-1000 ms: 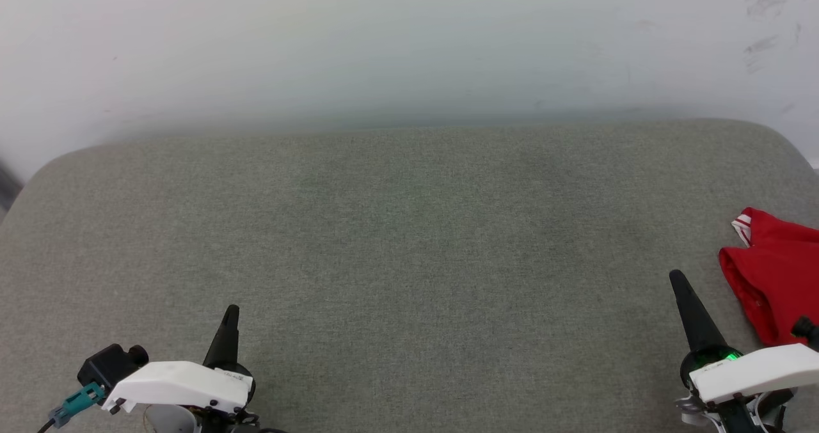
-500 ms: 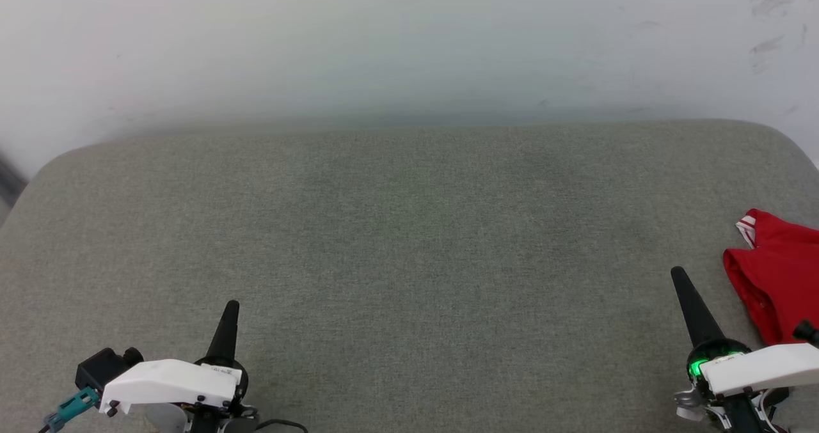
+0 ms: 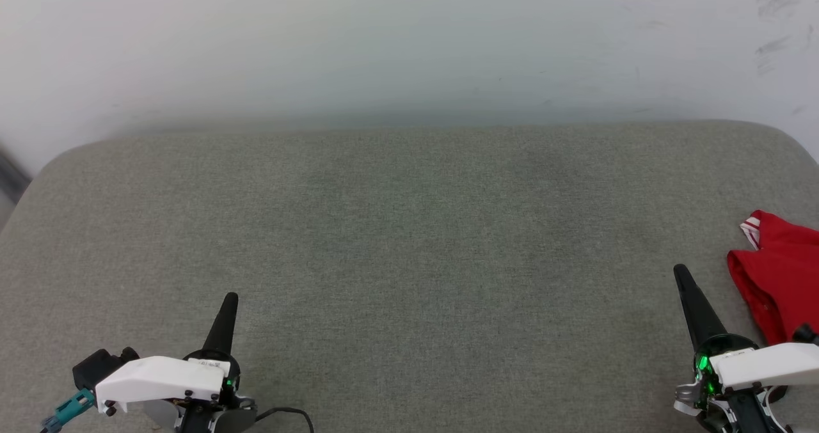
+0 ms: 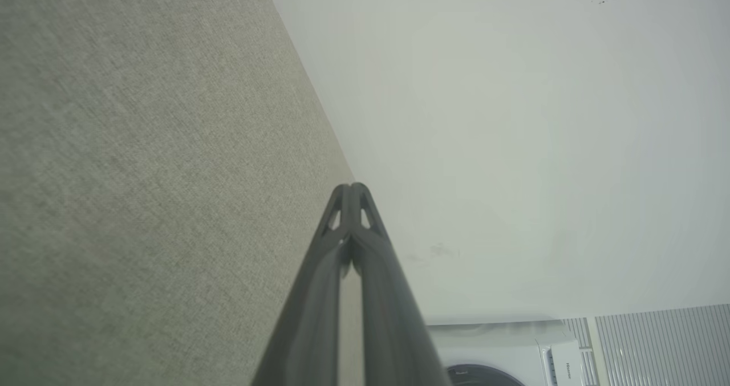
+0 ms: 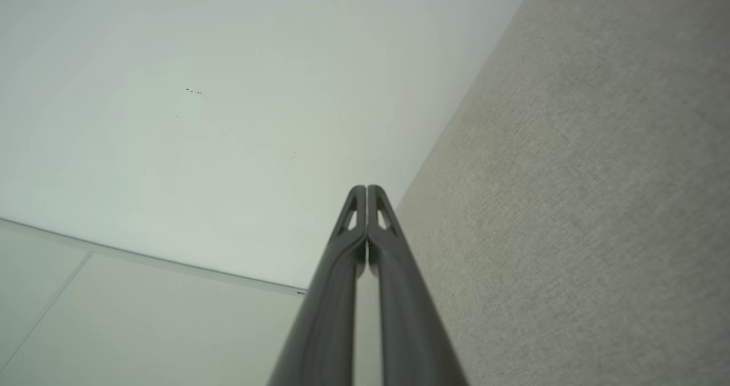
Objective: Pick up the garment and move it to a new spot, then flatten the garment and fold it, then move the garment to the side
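The bright red garment (image 3: 777, 273) lies bunched at the right edge of the grey padded surface (image 3: 409, 241), a bit of white-and-red striped trim at its top; part of it is cut off by the head view's edge. My right gripper (image 3: 679, 272) stands just left of the garment, apart from it, fingers pressed together and empty (image 5: 366, 189). My left gripper (image 3: 230, 297) is at the lower left, far from the garment, also shut with nothing in it (image 4: 352, 186).
A pale wall (image 3: 409, 43) rises behind the grey surface. A white appliance with a round door (image 4: 502, 354) shows in the left wrist view beyond the surface's end. A dark cable (image 3: 288, 414) trails beside my left wrist.
Both grippers have stayed shut. The picture has drifted slightly, so the garment sits a little further right; the left arm has risen a little.
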Tool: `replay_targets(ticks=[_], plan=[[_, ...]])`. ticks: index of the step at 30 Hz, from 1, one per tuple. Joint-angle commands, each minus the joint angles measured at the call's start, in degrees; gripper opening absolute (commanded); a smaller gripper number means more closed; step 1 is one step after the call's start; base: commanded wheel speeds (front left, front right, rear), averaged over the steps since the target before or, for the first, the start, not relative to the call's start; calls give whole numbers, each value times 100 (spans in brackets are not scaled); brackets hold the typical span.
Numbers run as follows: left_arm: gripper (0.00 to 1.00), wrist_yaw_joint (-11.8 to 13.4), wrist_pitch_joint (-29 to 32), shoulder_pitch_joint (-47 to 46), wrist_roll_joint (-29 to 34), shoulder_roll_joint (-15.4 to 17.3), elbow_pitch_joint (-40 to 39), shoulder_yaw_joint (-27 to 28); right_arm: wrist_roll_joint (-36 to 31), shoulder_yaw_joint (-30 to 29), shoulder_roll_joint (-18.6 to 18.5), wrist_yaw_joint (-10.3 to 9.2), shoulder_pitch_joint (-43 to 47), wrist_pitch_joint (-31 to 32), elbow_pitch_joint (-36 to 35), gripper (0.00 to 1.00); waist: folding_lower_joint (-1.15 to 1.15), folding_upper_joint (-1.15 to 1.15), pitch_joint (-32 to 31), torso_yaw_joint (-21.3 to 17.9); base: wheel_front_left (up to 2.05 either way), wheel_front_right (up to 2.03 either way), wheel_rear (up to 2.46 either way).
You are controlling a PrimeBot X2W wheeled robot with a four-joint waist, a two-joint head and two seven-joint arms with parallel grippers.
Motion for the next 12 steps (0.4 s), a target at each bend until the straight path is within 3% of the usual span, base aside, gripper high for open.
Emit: replay_targets(ticks=[1,12], plan=[[0,-87,63,-138,-157,-30,-5,99,229,-22,18,-1,-142,-8,26,0,0,0,3,10,0,0,0],[0,-223,197,-162,-500,-148,42,263,697,-41,34,-1,-206,-10,152,0,0,0,10,39,0,0,0]])
